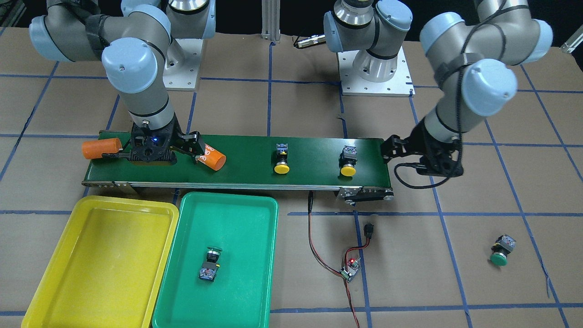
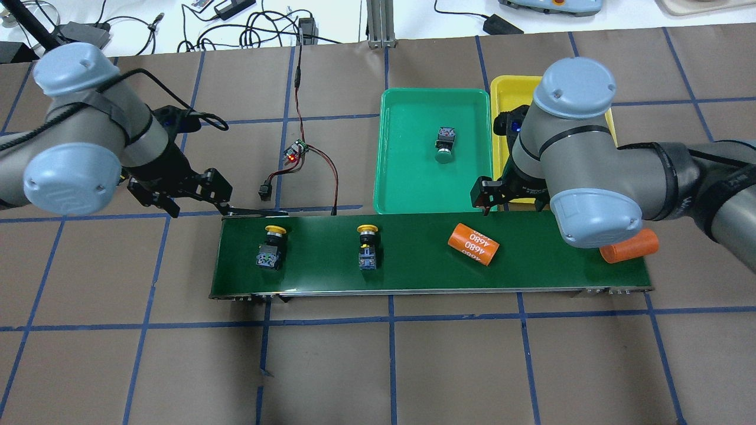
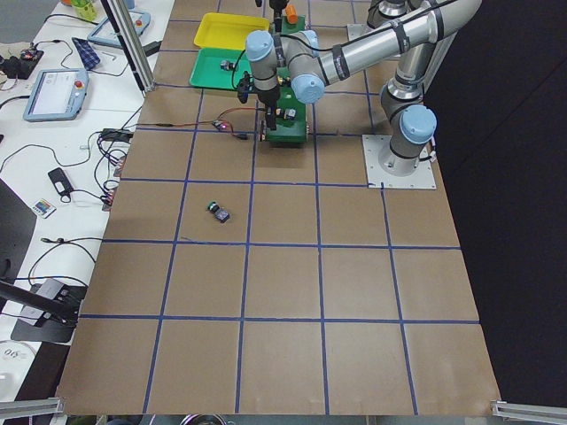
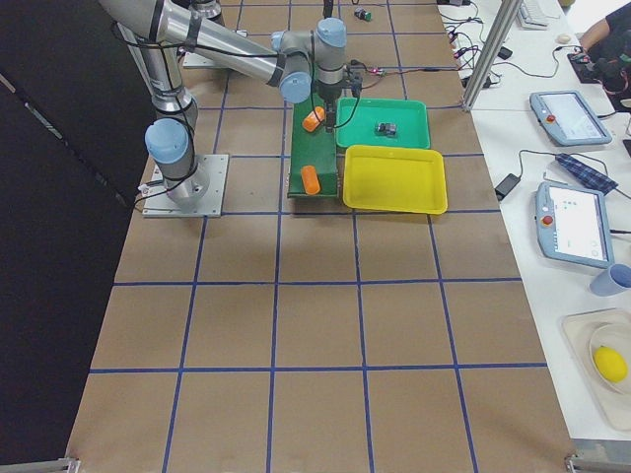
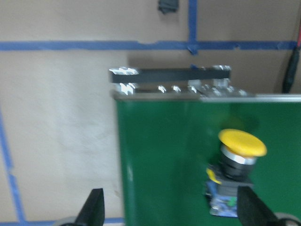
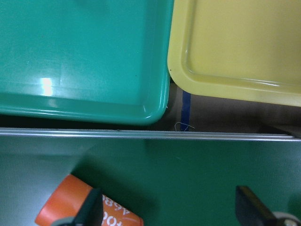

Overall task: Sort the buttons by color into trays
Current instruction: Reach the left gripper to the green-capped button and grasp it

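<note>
Two yellow buttons [image 1: 282,160] [image 1: 348,163] stand on the dark-green belt [image 1: 255,159]. One green button [image 1: 210,264] lies in the teal tray [image 1: 246,228]; another green button [image 1: 501,251] sits on the bare table. The yellow tray [image 1: 104,259] holds nothing. My left gripper [image 1: 387,148] hovers open at the belt's end, and in the left wrist view the nearest yellow button [image 5: 237,160] lies just ahead, near one finger [image 5: 251,209]. Open as well, my right gripper [image 1: 196,148] hangs over the belt beside an orange cylinder [image 6: 84,207], holding nothing.
Two orange cylinders [image 1: 213,157] [image 1: 101,148] lie on the belt near my right gripper, one at the belt's end. A small circuit board [image 1: 350,268] with red and black wires sits on the table beside the teal tray. The trays stand side by side along the belt.
</note>
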Robot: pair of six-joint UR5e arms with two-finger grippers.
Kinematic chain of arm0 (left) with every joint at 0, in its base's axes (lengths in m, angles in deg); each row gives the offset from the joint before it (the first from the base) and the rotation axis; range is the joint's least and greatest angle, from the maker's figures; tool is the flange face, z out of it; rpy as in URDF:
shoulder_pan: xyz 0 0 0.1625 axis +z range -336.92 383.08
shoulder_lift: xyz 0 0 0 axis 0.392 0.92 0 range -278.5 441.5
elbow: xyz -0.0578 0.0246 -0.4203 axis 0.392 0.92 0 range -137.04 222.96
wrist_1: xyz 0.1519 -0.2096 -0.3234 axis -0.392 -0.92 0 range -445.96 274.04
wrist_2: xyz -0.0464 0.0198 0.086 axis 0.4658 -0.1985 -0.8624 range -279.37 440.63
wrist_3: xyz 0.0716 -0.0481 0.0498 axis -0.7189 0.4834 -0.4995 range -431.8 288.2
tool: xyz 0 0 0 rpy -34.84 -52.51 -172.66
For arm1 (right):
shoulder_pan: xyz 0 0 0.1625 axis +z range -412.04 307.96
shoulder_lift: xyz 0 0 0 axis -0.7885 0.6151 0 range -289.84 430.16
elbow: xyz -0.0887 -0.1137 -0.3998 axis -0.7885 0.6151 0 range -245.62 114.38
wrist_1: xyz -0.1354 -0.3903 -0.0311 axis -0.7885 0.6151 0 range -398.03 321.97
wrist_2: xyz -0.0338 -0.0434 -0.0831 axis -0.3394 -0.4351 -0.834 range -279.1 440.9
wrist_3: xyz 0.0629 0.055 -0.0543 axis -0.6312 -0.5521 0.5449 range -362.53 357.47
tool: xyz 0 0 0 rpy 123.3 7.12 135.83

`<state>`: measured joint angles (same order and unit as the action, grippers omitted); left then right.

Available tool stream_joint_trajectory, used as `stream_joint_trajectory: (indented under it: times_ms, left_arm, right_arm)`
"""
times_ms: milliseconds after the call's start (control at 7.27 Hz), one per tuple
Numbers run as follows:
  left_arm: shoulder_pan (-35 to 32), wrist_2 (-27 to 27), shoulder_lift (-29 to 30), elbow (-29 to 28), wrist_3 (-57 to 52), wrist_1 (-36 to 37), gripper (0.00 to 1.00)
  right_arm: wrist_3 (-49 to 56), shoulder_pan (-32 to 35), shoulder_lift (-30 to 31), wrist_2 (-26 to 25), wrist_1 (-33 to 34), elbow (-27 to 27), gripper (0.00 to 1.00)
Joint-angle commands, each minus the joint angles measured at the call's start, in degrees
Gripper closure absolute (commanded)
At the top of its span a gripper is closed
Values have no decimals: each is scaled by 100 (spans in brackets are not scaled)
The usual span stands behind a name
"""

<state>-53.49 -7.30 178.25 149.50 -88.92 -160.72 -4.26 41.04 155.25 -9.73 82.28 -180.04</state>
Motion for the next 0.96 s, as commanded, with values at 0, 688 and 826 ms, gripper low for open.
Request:
stream_joint_trajectory:
  times_ms: [0,688,826]
  left_arm:
    - [938,-40,867,-624,-1683,118,0]
    - [1715,-734,2628,-1944,-4339,1043,0]
    - [1716,-726,2690,-1953,-4674,1043,0]
  right_arm:
    - [-2,0,8,11,9,7,0]
    - [6,0,0,64,18,7,0]
    - [6,9,8,64,10,-2,0]
